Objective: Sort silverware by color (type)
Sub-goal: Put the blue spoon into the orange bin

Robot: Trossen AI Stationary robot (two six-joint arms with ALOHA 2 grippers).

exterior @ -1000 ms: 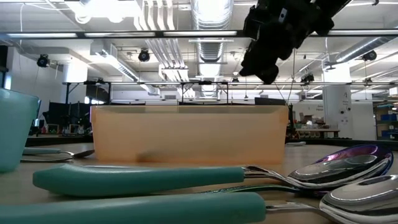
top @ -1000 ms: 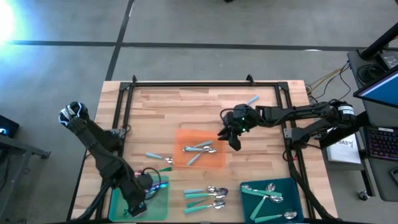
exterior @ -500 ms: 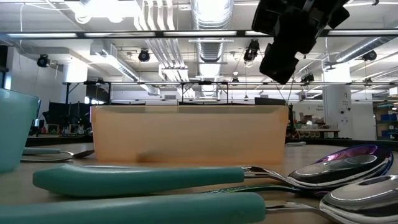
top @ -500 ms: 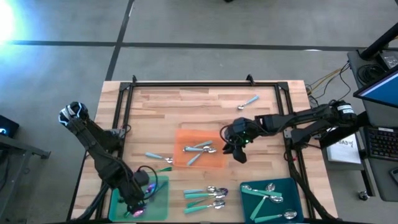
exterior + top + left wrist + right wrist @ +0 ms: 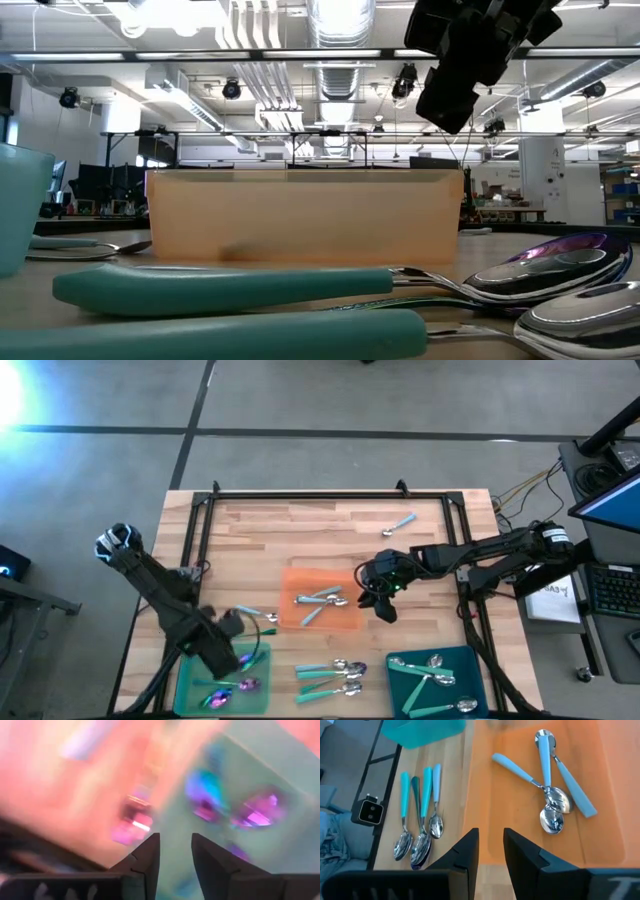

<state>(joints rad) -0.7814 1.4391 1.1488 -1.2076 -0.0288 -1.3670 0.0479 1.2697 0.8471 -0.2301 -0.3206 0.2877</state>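
Left claw (image 5: 222, 650) is hovering over the green tray (image 5: 262, 660) – fingers parted, empty – where iridescent spoons (image 5: 232, 688) are lying sorted; right claw (image 5: 377, 598), slightly open, empty, is hanging beside the orange tray (image 5: 350, 622) of light-blue spoons (image 5: 320, 600)

Grey floor (image 5: 330, 400) with dark seams — ceiling ducts (image 5: 340, 25), strip lights overhead.

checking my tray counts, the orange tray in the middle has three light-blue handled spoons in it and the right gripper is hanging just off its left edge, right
Not quite. The orange tray does hold three light-blue-handled spoons, but the right gripper hangs just off its right edge, not its left. The high view shows this, and the right wrist view looks down on the same tray and spoons.
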